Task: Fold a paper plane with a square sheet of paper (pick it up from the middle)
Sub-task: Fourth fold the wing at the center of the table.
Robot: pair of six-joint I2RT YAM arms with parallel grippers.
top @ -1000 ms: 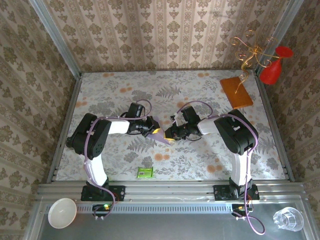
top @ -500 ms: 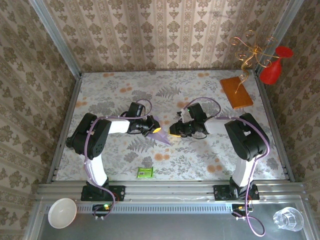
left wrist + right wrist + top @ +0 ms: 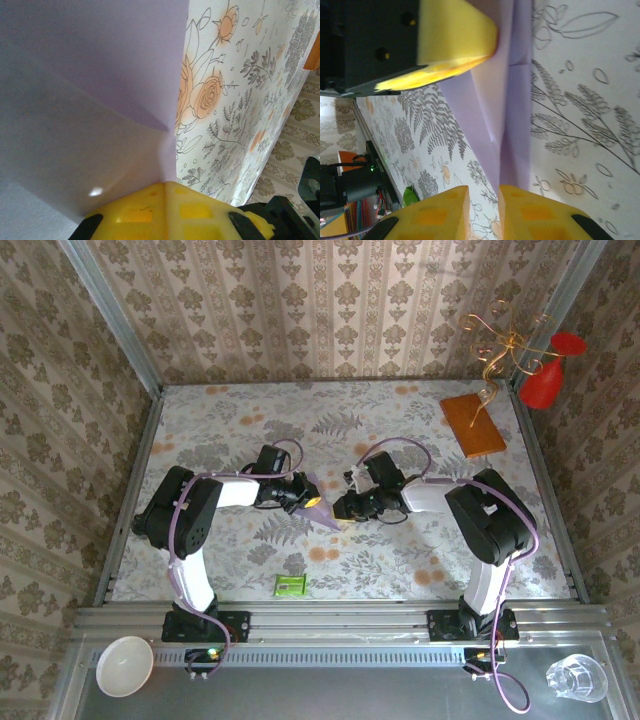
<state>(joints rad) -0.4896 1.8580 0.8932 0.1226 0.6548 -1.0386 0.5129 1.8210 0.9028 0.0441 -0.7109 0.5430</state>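
Right gripper (image 3: 340,508) back at the paper plane (image 3: 324,519) — jaws slightly apart.
Left gripper (image 3: 304,499) clamped on its lavender fold, low over the floral table (image 3: 400,420).

From my remote station: the pale lavender paper (image 3: 325,518), plain and unprinted, sits at centre frame on my overhead feed, against a whitish table cover (image 3: 400,570) printed with grey ferns and orange blossoms. The left gripper (image 3: 166,186) and right gripper (image 3: 484,194) show me bright yellow fingers on black bodies. The left arm (image 3: 185,530) and right arm (image 3: 490,530) are black and white, looped with lilac cables (image 3: 400,445). Beige damask wallpaper (image 3: 330,310) runs in vertical bands across the top. At upper right I see an orange-brown board (image 3: 473,423), a red vase (image 3: 548,375) and gold wire (image 3: 500,340). Low centre is a green packet (image 3: 290,585), and at bottom left a white bowl (image 3: 124,665).
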